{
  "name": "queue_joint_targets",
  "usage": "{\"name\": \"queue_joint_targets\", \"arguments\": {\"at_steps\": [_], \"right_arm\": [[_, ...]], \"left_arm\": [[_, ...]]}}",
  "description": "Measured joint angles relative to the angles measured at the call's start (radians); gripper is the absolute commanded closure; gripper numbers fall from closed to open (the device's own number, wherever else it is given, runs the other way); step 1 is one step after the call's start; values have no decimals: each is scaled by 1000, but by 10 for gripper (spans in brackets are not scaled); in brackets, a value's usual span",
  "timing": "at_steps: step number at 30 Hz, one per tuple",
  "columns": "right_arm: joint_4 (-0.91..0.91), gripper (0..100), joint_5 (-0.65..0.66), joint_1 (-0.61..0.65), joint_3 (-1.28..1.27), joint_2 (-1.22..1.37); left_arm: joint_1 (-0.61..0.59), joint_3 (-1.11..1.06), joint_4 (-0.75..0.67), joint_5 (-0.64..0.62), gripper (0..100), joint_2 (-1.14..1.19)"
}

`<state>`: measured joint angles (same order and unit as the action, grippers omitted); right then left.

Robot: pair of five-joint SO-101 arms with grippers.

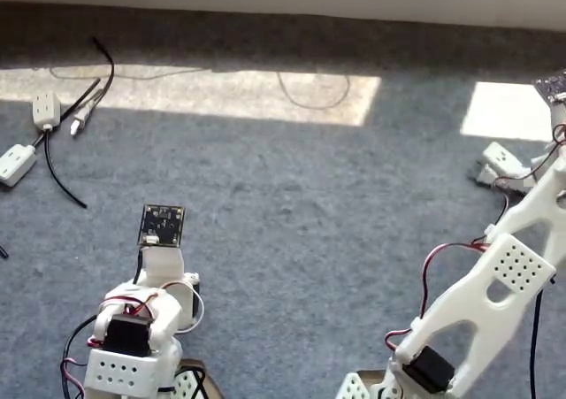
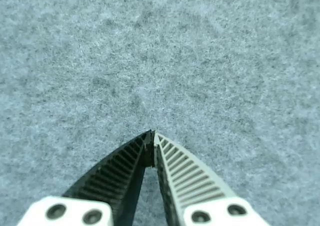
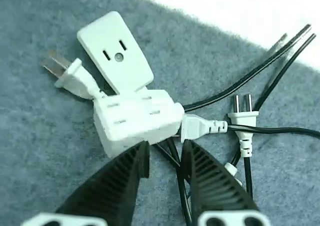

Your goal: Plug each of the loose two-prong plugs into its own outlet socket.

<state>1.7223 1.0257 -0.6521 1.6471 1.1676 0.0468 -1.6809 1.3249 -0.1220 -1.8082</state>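
My right gripper [image 3: 165,150] hangs open by a narrow gap just above a white outlet block [image 3: 134,120], with black cords [image 3: 174,162] lying under the gap. A flat white outlet adapter [image 3: 115,53] leans on the block. A white two-prong plug [image 3: 70,76] lies loose beside it, prongs free. Another white plug [image 3: 202,127] sits in the block's side. A third plug [image 3: 243,115] on a black cord lies loose nearby. In the high view this cluster [image 1: 500,160] is at the far right under the right arm [image 1: 495,284]. My left gripper [image 2: 152,136] is shut, empty, over bare carpet.
At the far left of the carpet lie two more white outlet adapters [image 1: 46,109] [image 1: 16,162] with small plugs [image 1: 80,120] on black cords. The left arm [image 1: 146,328] stands at the near left. Grey carpet [image 1: 292,204] stretches between the arms, with a sunlit strip at the back.
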Motion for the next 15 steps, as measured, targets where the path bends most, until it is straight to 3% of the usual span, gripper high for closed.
{"name": "queue_joint_targets", "arguments": {"at_steps": [15], "right_arm": [[0,875,-118,34,-15,-2]], "left_arm": [[0,0,0,0,993,0]]}}
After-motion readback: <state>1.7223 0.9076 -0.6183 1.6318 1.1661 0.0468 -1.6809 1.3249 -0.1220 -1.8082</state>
